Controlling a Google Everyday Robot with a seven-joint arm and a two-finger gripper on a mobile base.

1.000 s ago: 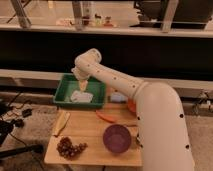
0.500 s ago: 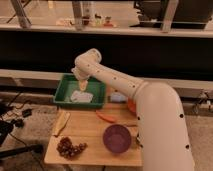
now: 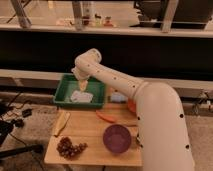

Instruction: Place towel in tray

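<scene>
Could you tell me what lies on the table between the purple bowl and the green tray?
In the camera view, an orange carrot lies between the purple bowl and the tray. The gripper hangs over the towel inside the tray.

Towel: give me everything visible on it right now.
The towel is a small, pale grey-blue, soft-looking cloth, lying crumpled and fairly flat on the floor of the green tray, toward the middle-right. It sits wholly within the tray's low walls. The gripper hangs directly above it at the end of the white arm; whether it touches the cloth cannot be told. No other object touches the towel.
</scene>
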